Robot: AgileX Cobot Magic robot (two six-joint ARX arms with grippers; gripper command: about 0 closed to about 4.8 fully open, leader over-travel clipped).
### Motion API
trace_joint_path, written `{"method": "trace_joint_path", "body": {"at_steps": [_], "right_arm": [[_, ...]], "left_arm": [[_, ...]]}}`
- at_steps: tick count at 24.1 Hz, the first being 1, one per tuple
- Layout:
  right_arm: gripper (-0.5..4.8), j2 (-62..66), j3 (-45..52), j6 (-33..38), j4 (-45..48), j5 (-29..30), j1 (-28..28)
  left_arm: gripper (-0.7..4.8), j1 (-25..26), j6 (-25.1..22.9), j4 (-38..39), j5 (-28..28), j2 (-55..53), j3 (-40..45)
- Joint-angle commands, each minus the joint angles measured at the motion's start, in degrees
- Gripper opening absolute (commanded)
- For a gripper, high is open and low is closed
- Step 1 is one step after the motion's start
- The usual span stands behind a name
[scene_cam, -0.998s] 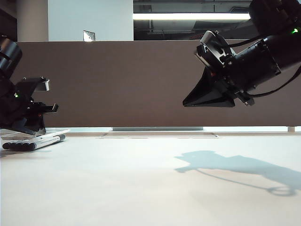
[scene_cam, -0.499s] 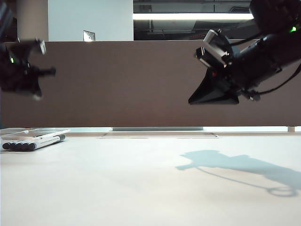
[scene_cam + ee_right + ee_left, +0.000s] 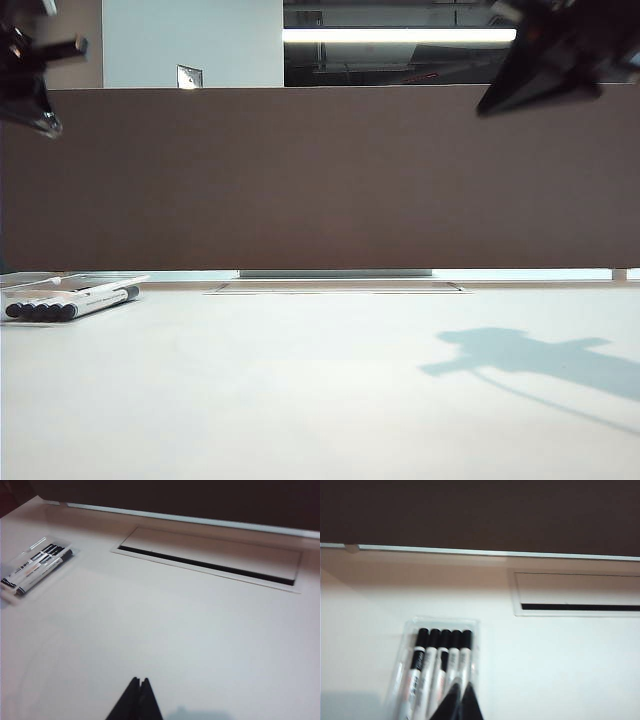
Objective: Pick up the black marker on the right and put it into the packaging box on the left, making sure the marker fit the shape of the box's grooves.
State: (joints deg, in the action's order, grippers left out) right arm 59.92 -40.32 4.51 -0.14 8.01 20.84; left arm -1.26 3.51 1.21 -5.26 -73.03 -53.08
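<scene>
Five markers (image 3: 437, 665) in packaging box (image 3: 410, 630), labels unreadable, left gripper (image 3: 457, 705), right gripper (image 3: 136, 700) closed

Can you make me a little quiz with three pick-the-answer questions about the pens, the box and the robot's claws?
1. Where on the table is the packaging box in the exterior view?
A. far left
B. middle
C. far right

2. How many black caps show side by side in the box in the left wrist view?
A. two
B. five
C. eight

3. How are the left end effector and the right end effector right now?
A. both open wide
B. both shut with nothing in them
C. both holding a marker

Answers:
1. A, the box sits at the left edge of the table.
2. B, five caps of the markers line up in a row.
3. B, each wrist view shows the fingertips pressed together with nothing between, high above the table.
</scene>
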Motion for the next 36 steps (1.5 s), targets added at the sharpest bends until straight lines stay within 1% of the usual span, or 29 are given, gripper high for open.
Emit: {"method": "trace_joint_path", "body": {"at_steps": [1,7,10,12,17,22,28,31,36], "right_arm": [[-0.06,-5.4,2.0,-2.0,-3.4,-1.0,0.1],[-0.06,-15.6,9.2,-2.0,-3.1,-3.3,0.1],[-0.06,-18.8,11.5,-2.0,-4.0,-4.9,0.1],[-0.05,-20.7,11.8,-2.0,-6.5,-5.4,0.2],[-0.05,-20.7,11.8,-2.0,-6.5,-5.4,0.2],[-0.05,-20.7,11.8,-2.0,-6.5,-5.4,0.2],[-0.05,-20.7,11.8,-2.0,-6.5,-5.4,0.2],[-0.05,-20.7,11.8,-2.0,-6.5,-5.5,0.2],[-0.05,-20.7,11.8,-2.0,-6.5,-5.5,0.2]], "left_arm": [[-0.06,-0.2,0.1,0.2,-0.1,5.9,4.0],[-0.06,-0.7,-0.1,-1.3,-0.1,16.4,12.6],[-0.06,-0.7,0.0,-2.3,-0.1,20.6,16.8],[-0.06,-0.7,0.0,-4.8,-0.1,26.9,22.5],[-0.06,-0.7,0.0,-7.0,-0.1,33.5,27.1],[-0.06,-0.7,0.0,-8.9,0.0,40.4,33.4],[-0.06,-0.6,0.0,-10.6,0.0,46.5,37.7],[-0.06,-0.7,-0.1,-11.6,-0.1,51.6,40.0],[-0.06,1.0,-0.2,-11.6,-0.1,60.4,43.9]]}}
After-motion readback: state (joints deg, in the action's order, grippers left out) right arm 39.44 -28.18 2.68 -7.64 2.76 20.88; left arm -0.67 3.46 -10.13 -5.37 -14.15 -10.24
